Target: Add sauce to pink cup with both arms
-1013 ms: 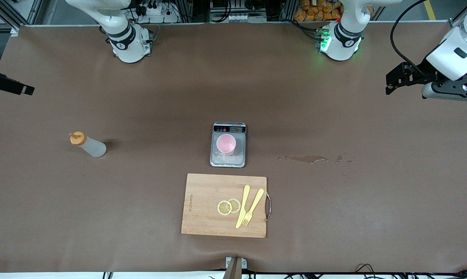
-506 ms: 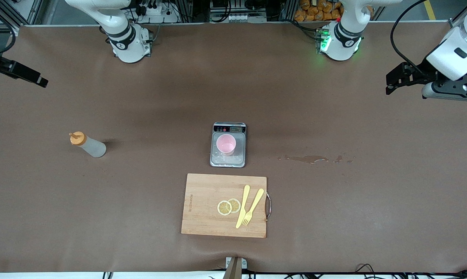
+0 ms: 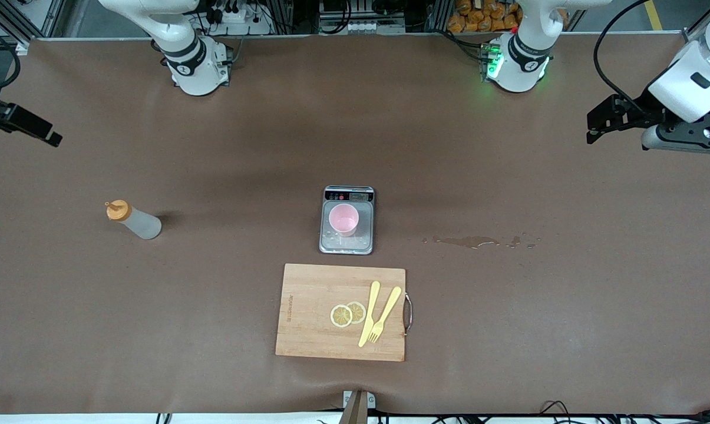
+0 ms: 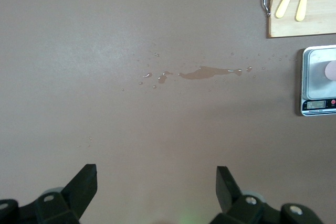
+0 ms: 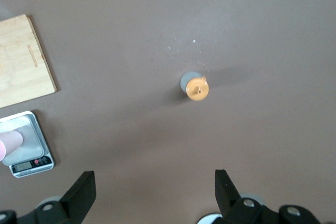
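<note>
The sauce, a small translucent whitish squeeze bottle with an orange cap and nozzle (image 3: 132, 219), stands upright on the brown table (image 3: 508, 330) toward the right arm's end, well apart from everything else. The small pale-pink plastic cup (image 3: 343, 221) stands upright on the plate of a grey digital kitchen scale (image 3: 347, 241) at the table's middle. Nearer to the front camera than the scale lies a rectangular wooden cutting board with a metal handle (image 3: 313, 318); on it rest two lemon slices (image 3: 347, 314) and a yellow plastic knife and fork (image 3: 379, 312). A thin wet spill (image 3: 469, 241) marks the table toward the left arm's end.

The right gripper (image 5: 152, 192) hangs high over the table near the bottle, fingers spread wide and empty. The left gripper (image 4: 155, 192) hangs over bare table near the spill, fingers likewise spread wide and empty.
</note>
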Motion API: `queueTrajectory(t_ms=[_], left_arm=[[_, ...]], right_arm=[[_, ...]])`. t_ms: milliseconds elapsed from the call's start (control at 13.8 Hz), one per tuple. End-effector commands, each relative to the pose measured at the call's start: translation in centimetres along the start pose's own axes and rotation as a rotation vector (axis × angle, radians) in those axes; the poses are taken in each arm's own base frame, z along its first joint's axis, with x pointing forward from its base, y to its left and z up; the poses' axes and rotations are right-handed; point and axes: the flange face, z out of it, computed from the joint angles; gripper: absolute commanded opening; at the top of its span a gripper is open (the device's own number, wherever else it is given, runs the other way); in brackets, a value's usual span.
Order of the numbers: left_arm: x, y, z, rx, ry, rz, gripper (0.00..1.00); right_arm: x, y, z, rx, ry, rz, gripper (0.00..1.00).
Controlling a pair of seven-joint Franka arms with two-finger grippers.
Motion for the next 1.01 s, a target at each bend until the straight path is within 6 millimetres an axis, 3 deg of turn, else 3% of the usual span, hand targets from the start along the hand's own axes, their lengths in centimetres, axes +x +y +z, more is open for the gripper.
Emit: queueTrajectory(t_ms=[0, 940], left_arm=[[0.0, -0.1, -0.3, 0.016, 0.01, -0.011, 1.0], [0.0, -0.1, -0.3, 0.016, 0.01, -0.011, 1.0]], right_arm=[[0.7, -0.3, -0.9, -0.026, 0.058, -0.078, 1.0], [0.2, -1.5, -1.0, -0.042, 0.063, -0.119, 1.0]])
